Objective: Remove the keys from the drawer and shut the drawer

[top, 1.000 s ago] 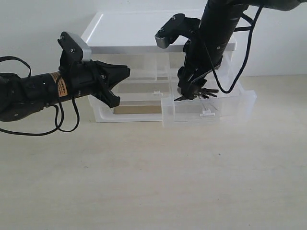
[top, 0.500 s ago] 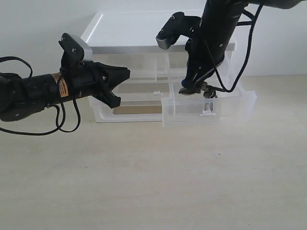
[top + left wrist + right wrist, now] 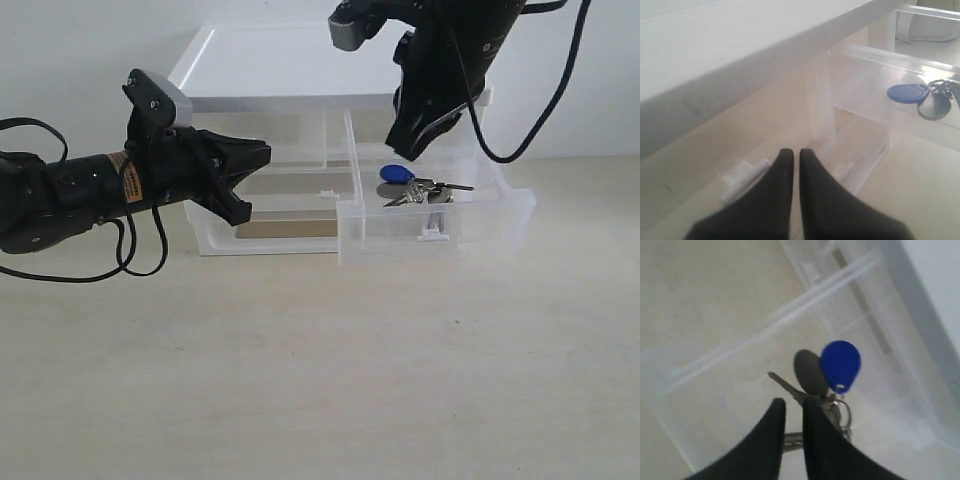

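Note:
The keys (image 3: 410, 186), with a round blue cap and an oval grey tag, lie loose inside the pulled-out upper right drawer (image 3: 470, 222). My right gripper (image 3: 405, 150) hangs just above them, shut, with nothing between its fingers. In the right wrist view the keys (image 3: 832, 371) rest on the drawer floor beyond the right gripper (image 3: 793, 403). My left gripper (image 3: 262, 152) is shut and empty in front of the unit's left half. In the left wrist view the left gripper (image 3: 792, 153) points at the unit, and the keys (image 3: 917, 96) show through the drawer wall (image 3: 865, 97).
The drawer unit has a white top (image 3: 290, 65). Its upper left twin drawer (image 3: 295, 150) is in, and the full-width lower drawer (image 3: 270, 228) sits below. The open drawer's white tab handle (image 3: 432, 237) faces the front. A beige table (image 3: 320, 370) spreads in front.
The right gripper was open at the keys just above the drawer floor. It has since risen without them, and the keys now lie spread in the drawer. The left arm has not moved.

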Robot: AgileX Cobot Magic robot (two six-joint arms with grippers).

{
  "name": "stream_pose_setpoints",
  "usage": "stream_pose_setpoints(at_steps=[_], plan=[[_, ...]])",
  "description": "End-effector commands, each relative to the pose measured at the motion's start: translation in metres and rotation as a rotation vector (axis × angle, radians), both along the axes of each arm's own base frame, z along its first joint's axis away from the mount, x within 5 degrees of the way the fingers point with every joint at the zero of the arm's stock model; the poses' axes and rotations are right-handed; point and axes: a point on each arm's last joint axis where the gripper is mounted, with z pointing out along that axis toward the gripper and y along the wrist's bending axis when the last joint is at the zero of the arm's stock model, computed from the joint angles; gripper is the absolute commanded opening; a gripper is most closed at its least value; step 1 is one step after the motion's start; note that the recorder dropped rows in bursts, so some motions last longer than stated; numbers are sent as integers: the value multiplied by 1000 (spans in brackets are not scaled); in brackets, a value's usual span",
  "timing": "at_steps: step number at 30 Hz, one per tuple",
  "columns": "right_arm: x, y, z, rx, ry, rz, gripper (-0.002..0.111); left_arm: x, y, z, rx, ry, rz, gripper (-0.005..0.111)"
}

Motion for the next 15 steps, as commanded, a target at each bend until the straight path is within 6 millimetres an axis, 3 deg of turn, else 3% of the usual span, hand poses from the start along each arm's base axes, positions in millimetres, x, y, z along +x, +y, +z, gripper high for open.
stream_pose_setpoints(at_steps=[1, 2, 3, 8, 12, 15], plan=[[3, 2, -11, 7, 43, 27, 55, 27, 15, 1, -55, 61, 195, 4], [5, 0, -13, -18, 37, 25, 67, 27, 15, 1, -55, 61, 195, 4], [7, -2, -16, -50, 31, 22, 73, 27, 15, 1, -56, 63, 195, 4], [12, -5, -23, -110, 21, 40, 63, 27, 15, 1, -55, 61, 195, 4], [17, -4, -34, -128, 32, 43, 63, 27, 15, 1, -55, 61, 195, 4], [23, -1, -54, -147, 78, 46, 63, 27, 15, 1, -55, 61, 195, 4]])
